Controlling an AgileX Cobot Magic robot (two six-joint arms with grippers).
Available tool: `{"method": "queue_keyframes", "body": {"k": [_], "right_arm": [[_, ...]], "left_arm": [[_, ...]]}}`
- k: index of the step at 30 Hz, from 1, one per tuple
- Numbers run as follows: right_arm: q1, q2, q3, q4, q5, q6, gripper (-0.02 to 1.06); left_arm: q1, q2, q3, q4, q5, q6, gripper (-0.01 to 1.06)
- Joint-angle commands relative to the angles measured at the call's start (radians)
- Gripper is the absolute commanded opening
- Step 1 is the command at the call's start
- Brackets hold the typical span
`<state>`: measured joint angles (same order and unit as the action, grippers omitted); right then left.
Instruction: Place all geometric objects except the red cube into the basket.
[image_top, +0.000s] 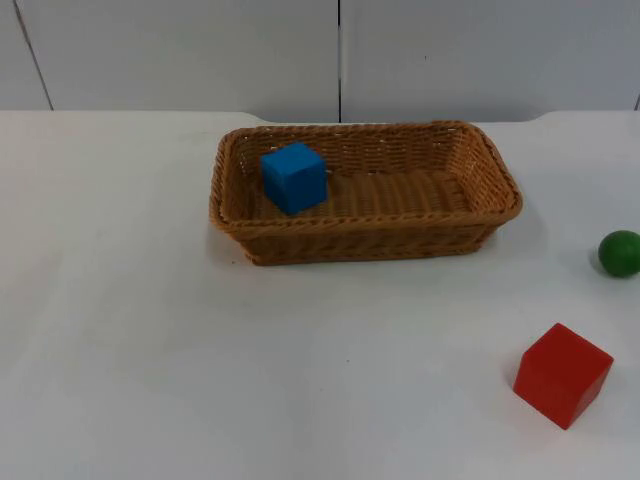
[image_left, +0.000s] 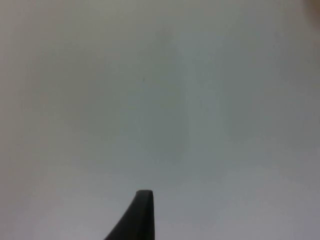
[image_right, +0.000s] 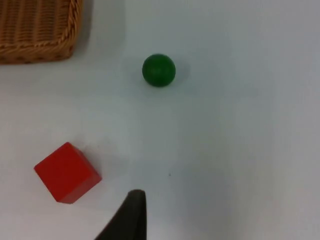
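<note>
Right gripper (image_right: 131, 212): hanging above the white table top (image_top: 150, 330), with the red cube, the green ball, a corner of the basket and one black fingertip (image_right: 134, 200) showing; whether it is wide or narrow cannot be told. Left gripper (image_left: 142, 212): waiting over plain table surface (opening likewise cannot be told).

Rectangular woven wicker basket (image_top: 365, 232): sitting toward the table's far edge, near the grey partition wall (image_top: 200, 50). Blue cube (image_top: 294, 177): lying inside the basket, at its left end, slightly tilted.

Small green ball (image_right: 159, 70): resting on the table at the right edge, well apart from the basket.

Red cube (image_right: 67, 172): sitting near the table's front right corner, apart from the ball.
</note>
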<state>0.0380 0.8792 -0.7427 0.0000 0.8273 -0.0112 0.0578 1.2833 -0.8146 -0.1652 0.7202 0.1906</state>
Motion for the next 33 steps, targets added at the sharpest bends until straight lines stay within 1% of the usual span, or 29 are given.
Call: {"method": "queue_keyframes", "body": {"k": [1, 4, 5, 7, 9, 10, 11, 13, 14, 17, 19, 20, 24, 25, 28, 33], "right_arm": [[-0.004, 0.051, -0.027, 0.028, 0.018, -0.026, 1.05], [-0.004, 0.188, -0.117, 0.084, 0.042, -0.068, 1.05], [-0.004, 0.188, -0.117, 0.084, 0.042, -0.068, 1.05], [-0.002, 0.298, -0.188, 0.085, 0.045, -0.07, 1.05], [0.021, 0.403, -0.247, 0.077, 0.045, -0.07, 1.05], [0.021, 0.403, -0.247, 0.077, 0.045, -0.07, 1.05], [0.051, 0.488, -0.289, 0.056, 0.045, -0.071, 1.05], [0.111, 0.594, -0.339, 0.0, 0.034, -0.071, 1.05], [0.111, 0.594, -0.339, 0.0, 0.034, -0.071, 1.05], [0.175, 0.752, -0.417, -0.064, -0.017, -0.068, 1.05], [0.192, 0.853, -0.471, -0.093, -0.042, -0.068, 1.05], [0.192, 0.853, -0.471, -0.093, -0.042, -0.068, 1.05], [0.186, 1.031, -0.574, -0.155, -0.079, -0.068, 1.05], [0.186, 1.031, -0.574, -0.155, -0.079, -0.068, 1.05], [0.165, 1.121, -0.616, -0.151, -0.13, -0.068, 1.05], [0.145, 1.204, -0.646, -0.144, -0.141, -0.068, 1.05]], "left_arm": [[0.004, -0.01, 0.005, 0.004, -0.008, -0.011, 1.05], [0.004, -0.01, 0.005, 0.004, -0.008, -0.011, 1.05], [0.004, -0.01, 0.005, 0.004, -0.008, -0.011, 1.05], [0.004, -0.01, 0.005, 0.004, -0.01, -0.011, 1.05], [0.004, -0.01, 0.005, 0.0, -0.015, -0.011, 1.05], [0.004, -0.01, 0.005, 0.0, -0.015, -0.011, 1.05], [0.004, -0.01, 0.005, -0.003, -0.017, -0.011, 1.05], [0.004, -0.01, 0.005, -0.003, -0.017, -0.011, 1.05], [0.004, -0.01, 0.005, -0.003, -0.017, -0.011, 1.05], [0.004, -0.01, 0.005, -0.003, -0.017, -0.011, 1.05], [0.004, -0.01, 0.005, -0.003, -0.017, -0.011, 1.05], [0.004, -0.01, 0.005, -0.003, -0.017, -0.011, 1.05], [0.004, -0.01, 0.005, -0.003, -0.017, -0.011, 1.05], [0.004, -0.01, 0.005, -0.003, -0.017, -0.011, 1.05], [0.004, -0.01, 0.005, -0.003, -0.017, -0.011, 1.05], [0.004, -0.01, 0.005, -0.002, -0.02, -0.011, 1.05]]}}
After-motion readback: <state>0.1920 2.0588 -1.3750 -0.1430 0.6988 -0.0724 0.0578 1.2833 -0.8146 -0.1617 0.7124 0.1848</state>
